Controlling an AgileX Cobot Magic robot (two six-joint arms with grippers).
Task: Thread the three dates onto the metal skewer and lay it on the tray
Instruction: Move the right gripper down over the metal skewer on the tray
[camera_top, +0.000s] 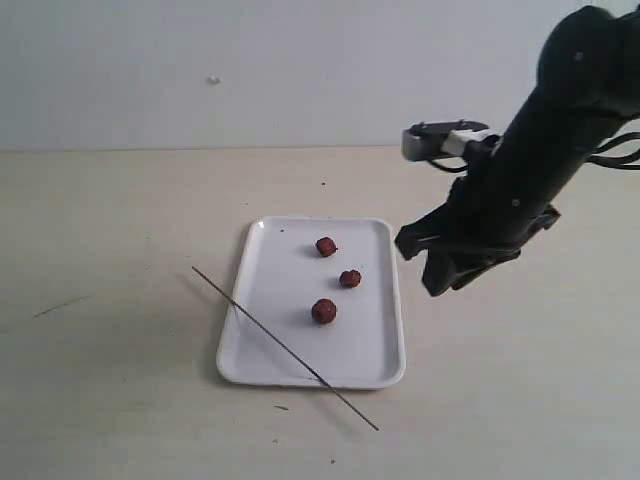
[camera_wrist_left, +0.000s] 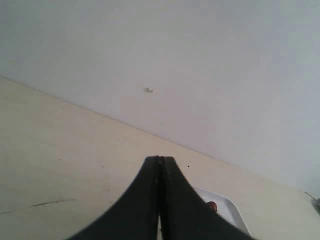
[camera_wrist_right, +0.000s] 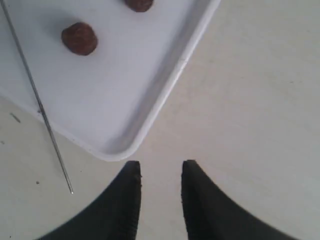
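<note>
Nothing is threaded yet, so I judge the task to be at its opening step, the first pick-up. The three dates (camera_top: 350, 278) lie loose and apart in a rough row down the middle of the tray (camera_top: 376, 340). The metal skewer (camera_top: 285, 348) lies slantwise across the tray's lower-left corner as the exterior view shows it, with both ends out over the desk (camera_top: 120, 380). The right fingers (camera_wrist_right: 161, 167) hang above bare desk just beside the tray's right rim. They are parted to a moderate gap, with nothing between them and touching nothing. Ahead of them the right wrist view shows a tray corner, two dates and one tip of the skewer. The left fingers (camera_wrist_left: 160, 200) are pressed flat together and empty, and a tray corner and one date just show past them. That arm does not appear in the exterior view. The next move, as I read it, is for one arm to take the skewer and the other a date. The rod is thin and lies almost flat, so it calls for a low, square pinch, probably easiest where it bridges off the raised rim. The left fingers would have to open before they could grasp anything.
</note>
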